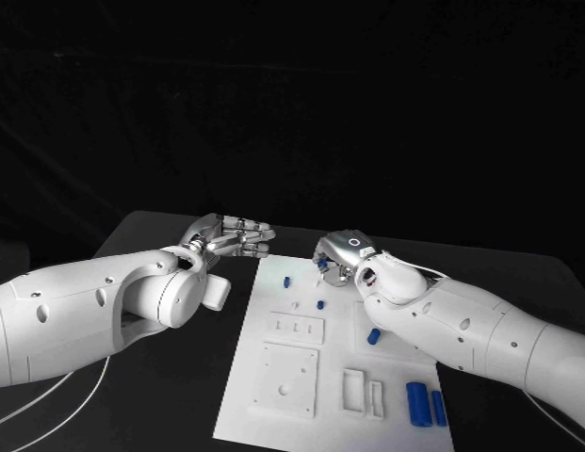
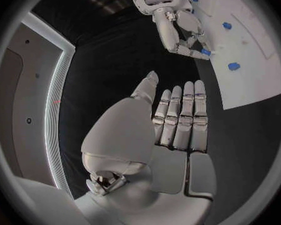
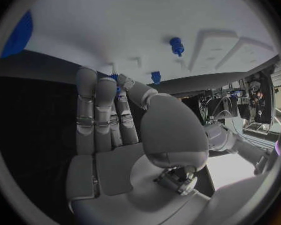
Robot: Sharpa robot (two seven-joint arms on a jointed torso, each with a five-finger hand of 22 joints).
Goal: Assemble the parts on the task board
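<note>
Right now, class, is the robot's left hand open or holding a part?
Open. The left hand holds nothing; its fingers lie straight, off the task board.

Your head camera looks down on the task board (image 1: pixel 322 367) from above. Each wrist camera sits close behind its own palm, and both also catch the board's far end.

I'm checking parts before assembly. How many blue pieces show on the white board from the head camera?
6: one near the far left edge, one at the right hand's fingertips, one mid-board, one beside the right arm, two at the near right corner. The arm may hide more.
</note>
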